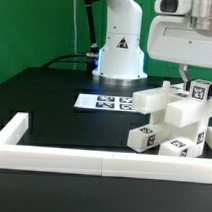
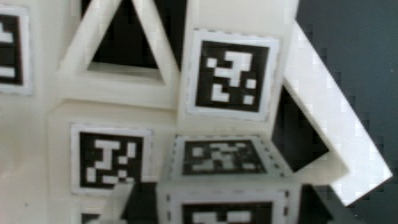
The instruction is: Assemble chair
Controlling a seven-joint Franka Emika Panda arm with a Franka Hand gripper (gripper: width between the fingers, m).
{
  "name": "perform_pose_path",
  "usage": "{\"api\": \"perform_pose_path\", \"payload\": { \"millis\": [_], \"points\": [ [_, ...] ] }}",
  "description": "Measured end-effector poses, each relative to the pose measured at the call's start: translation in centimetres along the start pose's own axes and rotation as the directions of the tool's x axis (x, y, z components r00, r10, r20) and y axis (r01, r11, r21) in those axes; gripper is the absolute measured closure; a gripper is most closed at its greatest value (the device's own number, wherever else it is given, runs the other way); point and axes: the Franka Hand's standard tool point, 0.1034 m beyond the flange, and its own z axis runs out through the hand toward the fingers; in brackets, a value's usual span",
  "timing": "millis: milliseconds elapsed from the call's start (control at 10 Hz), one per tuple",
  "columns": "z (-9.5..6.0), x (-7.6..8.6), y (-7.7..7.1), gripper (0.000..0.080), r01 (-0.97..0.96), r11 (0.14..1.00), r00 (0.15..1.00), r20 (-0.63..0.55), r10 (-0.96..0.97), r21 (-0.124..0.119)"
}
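The black surface (image 1: 44, 101) fills most of the exterior view, with the white robot base (image 1: 118, 50) standing at about twelve o'clock from its middle. A long low white border rail (image 1: 62, 157) runs along the six o'clock edge and turns up toward nine o'clock at its end. The flat marker board (image 1: 106, 100) lies just in front of the robot base, near the centre.

The chair (image 1: 178, 122), a blocky white cluster of tagged pieces, sits at about four o'clock on the surface, just inside the rail and at three o'clock from the marker board. One small tagged block (image 1: 143, 139) lies at the cluster's nine o'clock side, touching or just beside it; I cannot tell which.

The gripper (image 1: 186, 75) comes down from one o'clock onto the top of the chair. Its jaws are partly closed and seem to pinch an upper piece of the chair, though the contact itself is hidden in the exterior view.

In the wrist view, the chair (image 2: 196, 150) fills the picture close up: white faces bearing black-and-white square tags (image 2: 233, 72), with slanted white bars beside them.
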Motion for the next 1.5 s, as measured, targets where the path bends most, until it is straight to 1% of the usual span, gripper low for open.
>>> {"api": "perform_pose_path", "payload": {
  "millis": [100, 200, 300, 400, 500, 600, 700, 900, 1300, 1400, 1500],
  "points": [
    [0.0, 0.0, 0.0, 0.0444, 0.000, 1.000, 1.000, 0.000, 0.000, 0.000],
    [-0.1, 0.0, 0.0, 0.0444, 0.005, 1.000, 1.000, -0.001, -0.005, 0.001],
    [-0.4, 0.1, 0.0, 0.0253, 0.021, 1.000, 1.000, -0.003, -0.021, 0.004],
    [-0.7, 0.2, 0.0, 0.0178, 0.041, 0.999, 0.999, -0.005, -0.041, 0.009],
    [-1.1, 0.2, 0.1, 0.0178, 0.069, 0.998, 0.998, -0.008, -0.069, 0.014],
    [-1.5, 0.1, 0.5, 0.0156, 0.095, 0.995, 0.995, -0.008, -0.095, 0.018],
    [-1.9, -0.2, 1.1, 0.0156, 0.113, 0.993, 0.994, -0.006, -0.113, 0.022],
    [-3.1, -1.3, 1.7, 0.0151, 0.119, 0.992, 0.993, -0.001, -0.119, 0.037],
    [-2.7, -1.2, 1.8, 0.0151, 0.119, 0.992, 0.993, 0.001, -0.119, 0.031],
    [-2.7, -1.3, 1.8, 0.0151, 0.140, 0.990, 0.990, -0.001, -0.140, 0.032],
    [-3.0, -1.8, 2.3, 0.0151, 0.222, 0.974, 0.975, -0.012, -0.222, 0.041]
  ]
}}
